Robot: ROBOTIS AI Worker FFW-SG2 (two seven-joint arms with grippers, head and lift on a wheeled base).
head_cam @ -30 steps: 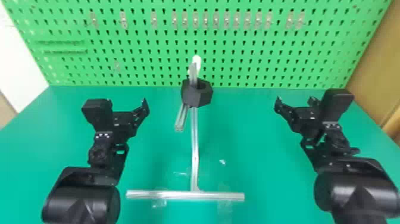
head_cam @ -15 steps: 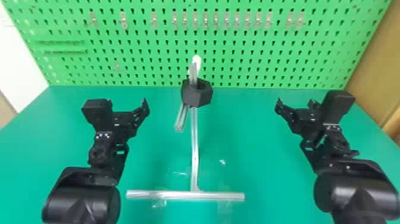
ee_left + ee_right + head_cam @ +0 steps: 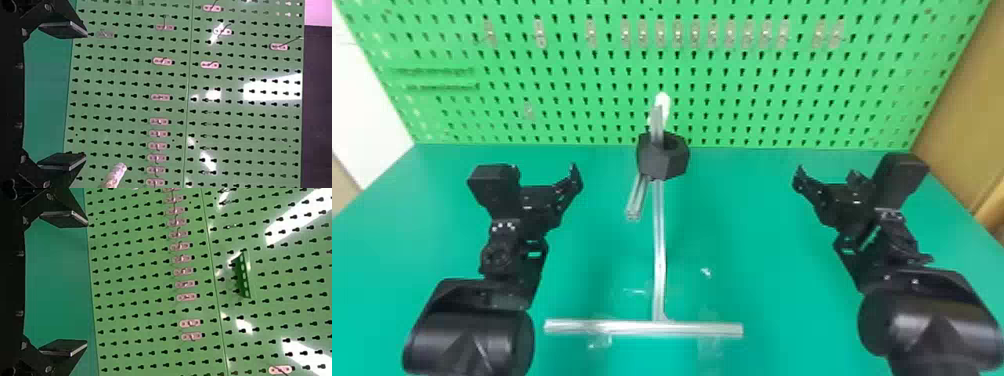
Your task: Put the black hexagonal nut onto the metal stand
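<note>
Both sets of jaws stood apart, with the black hexagonal nut (image 3: 654,165) up at the top of the metal stand (image 3: 659,240).
I had the left gripper (image 3: 546,175) and right gripper (image 3: 827,177) on either side of the stand, each with its fingers spread wide; between them, the head view showed me the nut touching the stand's upper bars, though I couldn't tell how far a bar ran through it; the left wrist view gave me a pale rod end (image 3: 115,174), the right wrist view a green bracket (image 3: 244,276) on the pegboard (image 3: 582,110); the nut's opening faced up, its hole axis roughly upright; the stand's crossbar (image 3: 632,328) ran left to right along the green table (image 3: 772,280).
</note>
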